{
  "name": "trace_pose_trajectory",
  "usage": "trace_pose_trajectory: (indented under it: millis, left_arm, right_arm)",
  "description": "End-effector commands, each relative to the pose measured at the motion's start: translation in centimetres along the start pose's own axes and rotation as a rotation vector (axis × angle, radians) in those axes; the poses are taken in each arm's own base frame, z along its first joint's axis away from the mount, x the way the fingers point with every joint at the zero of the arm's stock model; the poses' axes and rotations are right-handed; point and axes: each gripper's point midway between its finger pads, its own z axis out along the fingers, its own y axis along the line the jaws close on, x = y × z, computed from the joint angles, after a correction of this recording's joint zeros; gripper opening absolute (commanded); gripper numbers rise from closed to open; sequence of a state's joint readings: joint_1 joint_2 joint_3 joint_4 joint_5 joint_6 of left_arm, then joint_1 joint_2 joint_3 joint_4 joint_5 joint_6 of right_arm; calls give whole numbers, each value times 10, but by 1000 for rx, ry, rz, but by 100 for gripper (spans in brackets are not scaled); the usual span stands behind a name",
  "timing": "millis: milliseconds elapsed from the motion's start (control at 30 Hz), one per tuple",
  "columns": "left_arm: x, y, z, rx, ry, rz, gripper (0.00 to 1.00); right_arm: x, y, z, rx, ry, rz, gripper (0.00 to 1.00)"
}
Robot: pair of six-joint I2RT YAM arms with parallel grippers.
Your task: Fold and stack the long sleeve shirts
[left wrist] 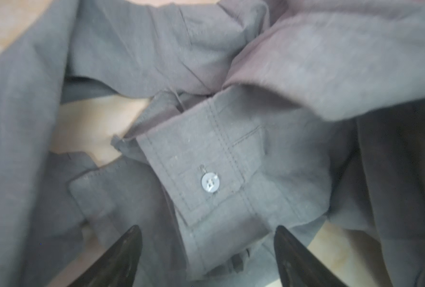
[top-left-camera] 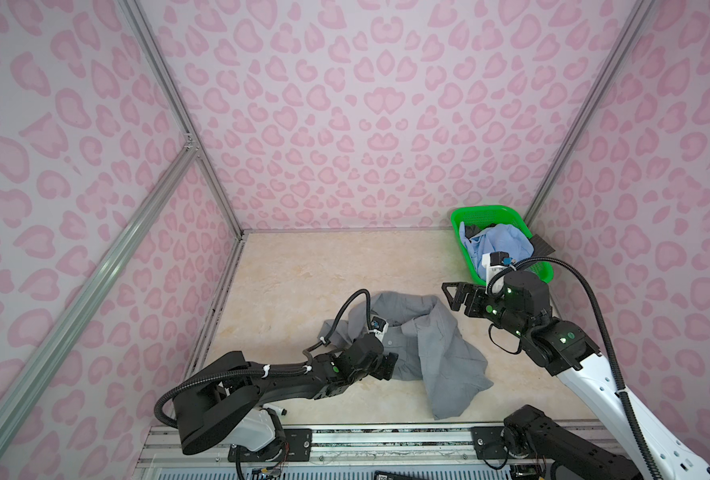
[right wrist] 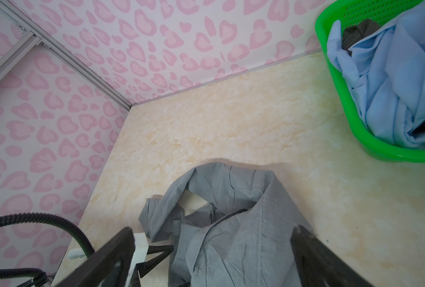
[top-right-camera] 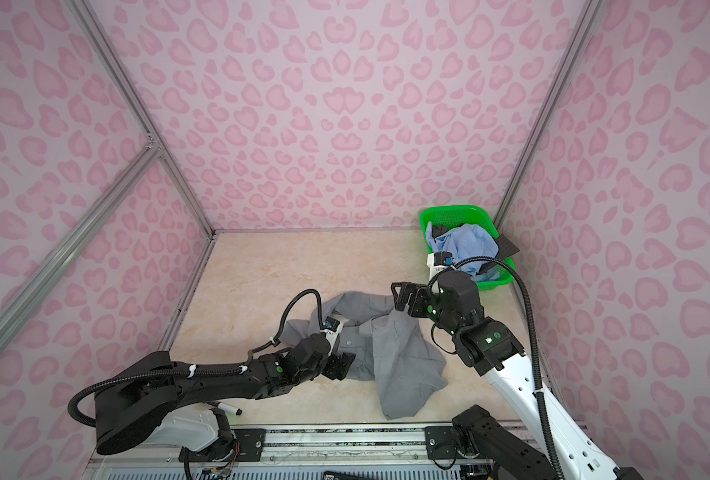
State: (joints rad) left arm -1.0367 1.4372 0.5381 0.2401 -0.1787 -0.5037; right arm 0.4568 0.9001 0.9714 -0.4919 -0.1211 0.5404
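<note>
As both arms reach in over the pale marbled table [top-left-camera: 303,282], a crumpled grey shirt [top-left-camera: 436,349] lies loose and unfolded near the table's middle, its longest flap trailing toward 5 o'clock in both top views. At the shirt's 8 o'clock edge the left gripper [top-left-camera: 388,365] sits low over the cloth. In the left wrist view its black fingers [left wrist: 129,248] stand spread apart, and a cuff [left wrist: 194,161] with a small round button [left wrist: 210,182] lies between them, pinched by neither. At the shirt's 1 o'clock edge the right gripper [top-left-camera: 453,297] hangs above the fabric. The right wrist view shows its fingers [right wrist: 121,248] parted wide as well, nothing caught between them, with rumpled grey folds spread out below. In the table's 1 o'clock corner, apart from the grey shirt, stands a green basket [top-left-camera: 486,210]. A bunched light blue shirt [top-left-camera: 498,245] fills it, and a dark shirt [top-left-camera: 542,247] spills over its 3 o'clock rim. Pink heart-patterned walls [top-left-camera: 365,104] close in the scene on three sides.
</note>
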Motion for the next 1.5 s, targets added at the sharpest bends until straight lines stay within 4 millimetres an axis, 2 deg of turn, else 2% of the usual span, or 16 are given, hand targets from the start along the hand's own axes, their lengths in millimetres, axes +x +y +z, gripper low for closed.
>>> trace_pose_trajectory:
  millis: [0, 67, 200, 367, 500, 600, 800, 933, 1067, 1133, 1233, 1333, 1400, 1467]
  left_arm:
    - [-3, -19, 4, 100, 0, -61, 76]
    - [-6, -26, 6, 129, 0, -66, 69]
    - [-14, -31, 8, 138, -8, -67, 45]
    - [-20, -28, 9, 128, -13, -64, 37]
    - [-23, -24, 12, 135, -7, -76, 17]
    - [-38, -22, 6, 135, -33, -79, 4]
    - [-86, -18, -27, 73, -64, -120, 3]
    - [-144, -15, -85, 33, -159, -226, 0]
    - [-226, -7, -172, 49, -306, -342, 0]
    - [-270, -5, -222, 61, -385, -385, 0]
    - [-319, -11, -278, 91, -441, -410, 0]
    - [-359, -20, -320, 134, -490, -452, 0]
    - [-380, -28, -340, 184, -531, -478, 0]
    - [-390, -29, -357, 227, -599, -526, 0]
  right_arm:
    - [1, 2, 4, -20, 0, -5, 98]
    - [2, 2, 5, -21, 2, -3, 98]
    - [4, 0, 4, -14, 4, -3, 98]
    - [9, -3, 2, -12, 3, -4, 98]
    - [15, -5, 3, -14, 16, 1, 98]
    - [18, -7, 2, -14, 19, -1, 98]
    - [29, -12, -3, 0, 55, -15, 98]
    - [32, -17, -11, 27, 67, -46, 98]
    - [30, -15, -22, 23, 73, -104, 98]
    - [30, -4, -25, -33, 89, -137, 98]
    - [35, 26, -31, -181, 114, -203, 98]
    - [44, 58, -36, -275, 156, -321, 98]
    - [51, 75, -37, -287, 152, -418, 98]
    - [52, 88, -36, -283, 103, -499, 98]
